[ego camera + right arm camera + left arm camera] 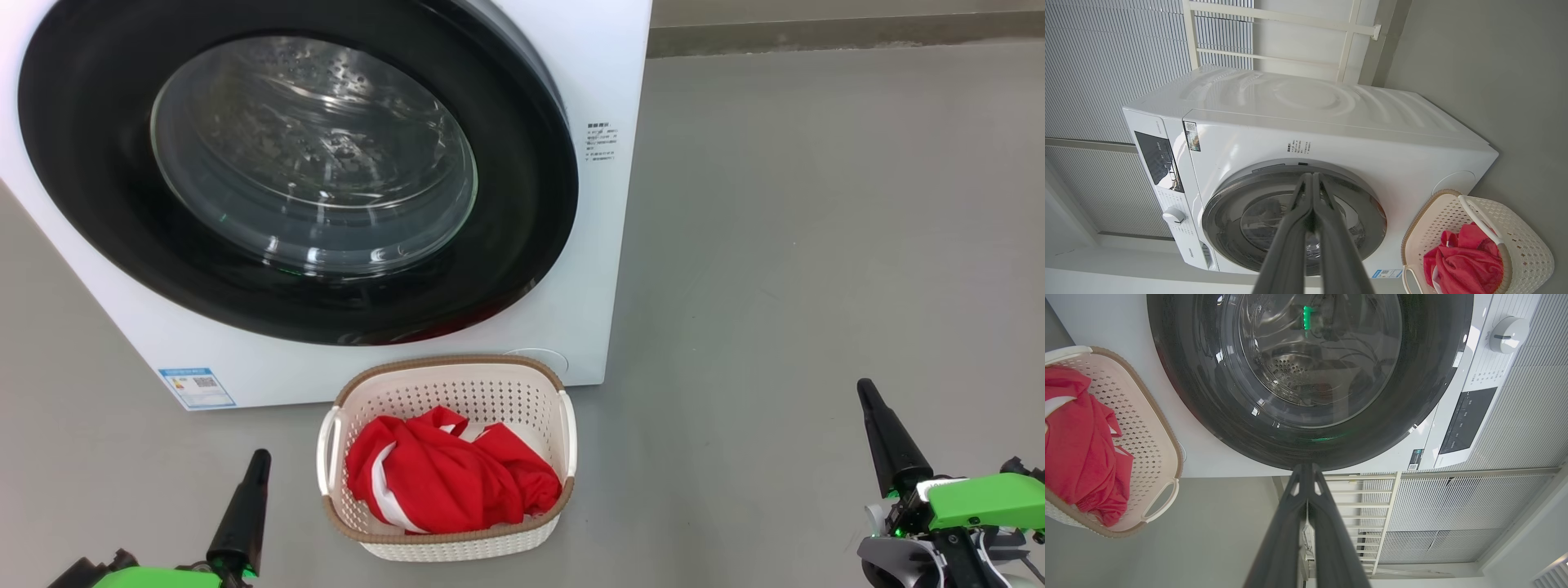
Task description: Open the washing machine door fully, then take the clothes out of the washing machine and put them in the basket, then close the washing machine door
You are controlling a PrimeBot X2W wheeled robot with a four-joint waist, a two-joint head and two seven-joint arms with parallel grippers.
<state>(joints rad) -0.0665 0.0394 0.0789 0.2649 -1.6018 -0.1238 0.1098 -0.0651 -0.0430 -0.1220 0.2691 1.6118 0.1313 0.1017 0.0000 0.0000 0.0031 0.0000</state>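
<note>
Nothing legible: small print and blue label on the washing machine are too tiny

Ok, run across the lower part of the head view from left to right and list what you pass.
left claw → basket, with the red clothes inside it → right claw
</note>
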